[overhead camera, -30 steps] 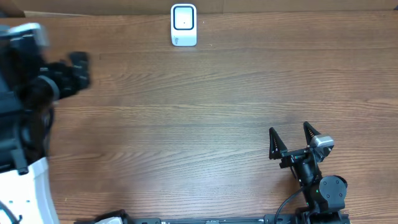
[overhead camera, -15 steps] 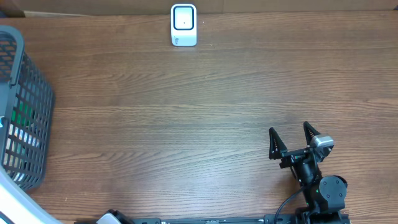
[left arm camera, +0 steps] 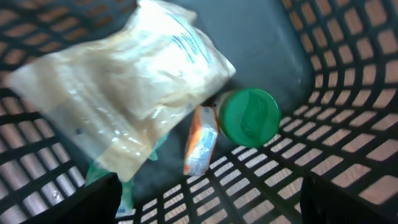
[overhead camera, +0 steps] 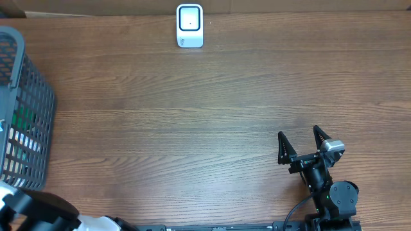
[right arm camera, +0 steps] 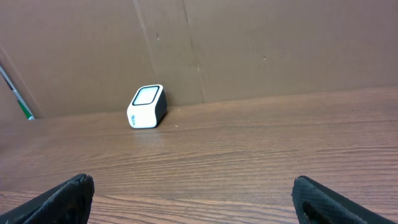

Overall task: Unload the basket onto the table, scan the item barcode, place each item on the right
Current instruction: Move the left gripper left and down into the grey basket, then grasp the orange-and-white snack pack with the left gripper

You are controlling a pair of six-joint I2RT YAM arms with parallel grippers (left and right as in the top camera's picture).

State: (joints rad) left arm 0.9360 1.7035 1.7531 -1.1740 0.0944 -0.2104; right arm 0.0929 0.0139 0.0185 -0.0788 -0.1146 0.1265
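The white barcode scanner stands at the table's far edge, and it also shows in the right wrist view as the scanner against a brown wall. The left wrist view looks down into a dark mesh basket. In it lie a clear plastic bag with pale contents, a green-lidded round container and a small orange-and-blue pack. My left gripper hangs open above them, holding nothing. My right gripper is held open above the table at the near right, nothing between its fingers.
The grey basket stands at the table's left edge. My left arm shows only as a blur in the near-left corner of the overhead view. Bare wood lies between the basket, the scanner and the right gripper.
The left arm swung away from over the basket toward the near-left corner, uncovering the basket in the overhead view. The right arm has not moved.
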